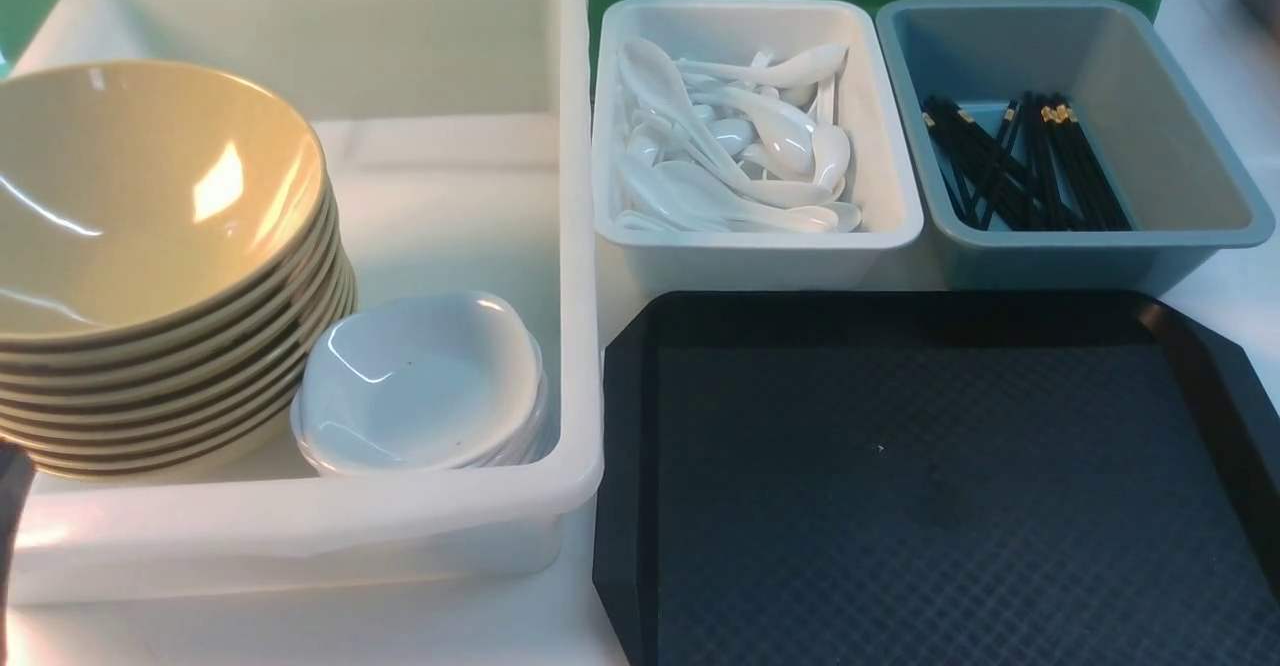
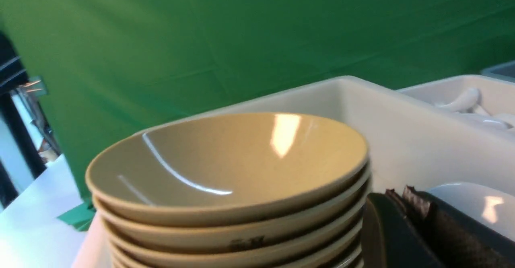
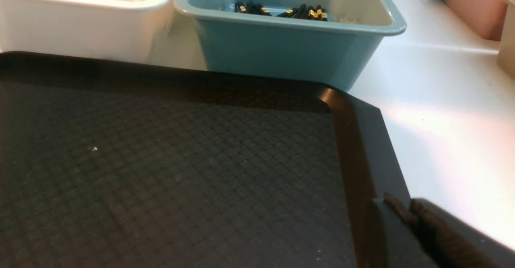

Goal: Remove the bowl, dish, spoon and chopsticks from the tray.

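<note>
The black tray (image 1: 900,466) lies at the front right and shows only its bare textured surface, also in the right wrist view (image 3: 161,159). The top mustard bowl (image 1: 140,196) sits on a stack in the big white bin (image 1: 580,246). A stack of white dishes (image 1: 420,381) stands beside it. Spoons (image 1: 730,146) fill a small white bin. Chopsticks (image 1: 1020,161) lie in the grey-blue bin. My left gripper (image 2: 402,193) is shut and empty, in front of the bowl stack (image 2: 225,163) and the dishes (image 2: 478,207). My right gripper (image 3: 402,203) is part open and empty over the tray's right rim.
The small white bin (image 1: 880,236) and the grey-blue bin (image 1: 1200,236) stand side by side behind the tray. A green backdrop (image 2: 241,38) hangs behind the bins. A pink container (image 3: 466,6) stands further right on the white table (image 3: 442,119).
</note>
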You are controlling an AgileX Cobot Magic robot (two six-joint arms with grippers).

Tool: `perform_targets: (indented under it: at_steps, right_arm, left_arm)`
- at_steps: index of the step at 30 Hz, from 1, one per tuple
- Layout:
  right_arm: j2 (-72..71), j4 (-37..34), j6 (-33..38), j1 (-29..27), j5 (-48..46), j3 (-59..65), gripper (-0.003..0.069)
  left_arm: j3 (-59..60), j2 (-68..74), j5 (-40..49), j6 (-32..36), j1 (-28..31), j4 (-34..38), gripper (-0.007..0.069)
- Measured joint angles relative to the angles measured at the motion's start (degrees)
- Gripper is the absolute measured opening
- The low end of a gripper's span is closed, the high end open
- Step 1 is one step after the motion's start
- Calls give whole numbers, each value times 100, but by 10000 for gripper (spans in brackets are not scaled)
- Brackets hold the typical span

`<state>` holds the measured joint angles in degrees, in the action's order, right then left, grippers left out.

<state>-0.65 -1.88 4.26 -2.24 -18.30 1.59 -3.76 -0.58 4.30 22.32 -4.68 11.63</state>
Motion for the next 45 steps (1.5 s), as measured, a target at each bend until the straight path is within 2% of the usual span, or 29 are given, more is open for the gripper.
perform_targets:
  at_steps: [4, 9, 16, 23, 36, 45]
  right_arm:
    - [0, 0, 0, 0, 0, 0, 110]
    - [0, 0, 0, 0, 0, 0, 111]
    - [0, 0, 0, 0, 0, 0, 116]
    - [0, 0, 0, 0, 0, 0, 127]
    - [0, 0, 0, 0, 0, 0, 141]
    - [0, 0, 0, 0, 0, 0, 150]
  left_arm:
    - [493, -16, -192, -1330, 0, -896, -1]
    - [520, -18, 388, -1869, 0, -1067, -1]
    - [520, -18, 1348, -1928, 11, -898, -1]
    - [520, -18, 1379, -1947, 409, -755, -1]
    - [520, -18, 1390, -1942, 415, -227, -1]
    - [520, -18, 1392, -1942, 415, -191, -1]
